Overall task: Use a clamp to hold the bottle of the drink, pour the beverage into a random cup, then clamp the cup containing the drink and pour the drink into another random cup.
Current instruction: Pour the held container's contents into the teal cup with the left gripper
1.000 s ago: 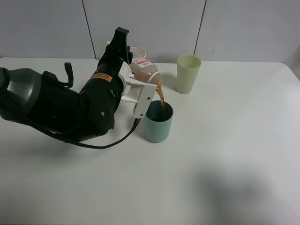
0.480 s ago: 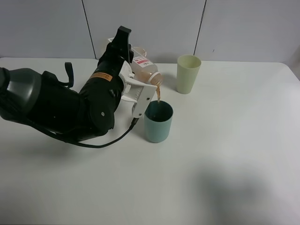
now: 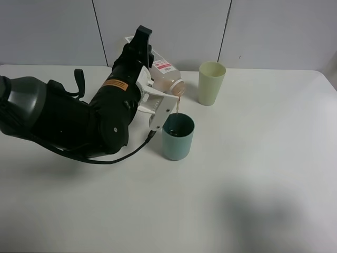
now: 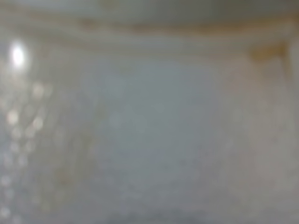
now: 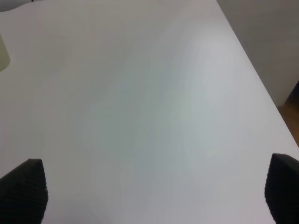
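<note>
My left gripper [image 3: 159, 99] is shut on the drink bottle [image 3: 167, 79], which is tilted with its mouth down over the teal cup [image 3: 177, 138]. A thin brown trickle [image 3: 177, 109] runs from the bottle's mouth into that cup, and dark liquid shows inside it. A pale green cup [image 3: 211, 83] stands upright behind and to the right. The left wrist view is a blur filled by the bottle [image 4: 149, 130] close up. In the right wrist view my right gripper [image 5: 149, 196] is open over bare table, its dark fingertips [image 5: 23, 189] far apart.
The bulky black left arm [image 3: 68, 121] covers the table's left middle, with a cable looping below it. An edge of the pale cup [image 5: 3, 56] shows in the right wrist view. The table's right edge [image 5: 261, 88] runs beside the right gripper.
The bottle has tipped back up a little and risen slightly. The stream into the teal cup has thinned from a thick pour to a trickle. The right gripper has not moved.
</note>
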Tool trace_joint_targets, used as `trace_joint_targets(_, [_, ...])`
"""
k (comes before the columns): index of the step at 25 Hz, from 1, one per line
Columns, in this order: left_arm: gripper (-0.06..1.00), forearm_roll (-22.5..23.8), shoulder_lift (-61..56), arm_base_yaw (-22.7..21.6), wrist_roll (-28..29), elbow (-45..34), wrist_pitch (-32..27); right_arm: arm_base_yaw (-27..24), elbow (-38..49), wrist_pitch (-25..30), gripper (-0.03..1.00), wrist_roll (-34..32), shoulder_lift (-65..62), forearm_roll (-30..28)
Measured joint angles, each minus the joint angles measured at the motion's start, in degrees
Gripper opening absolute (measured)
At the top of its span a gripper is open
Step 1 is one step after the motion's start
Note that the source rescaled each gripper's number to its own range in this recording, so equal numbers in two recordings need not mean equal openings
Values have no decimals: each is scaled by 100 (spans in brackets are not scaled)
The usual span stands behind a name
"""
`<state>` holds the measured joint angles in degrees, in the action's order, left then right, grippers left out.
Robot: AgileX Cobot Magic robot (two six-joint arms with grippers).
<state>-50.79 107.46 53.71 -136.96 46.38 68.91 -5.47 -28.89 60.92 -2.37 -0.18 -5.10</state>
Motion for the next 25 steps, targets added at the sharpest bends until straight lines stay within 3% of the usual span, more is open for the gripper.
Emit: trace_joint_targets(25, [2,733,0,0,-503,0,0,0,0,0,76,0,0,0])
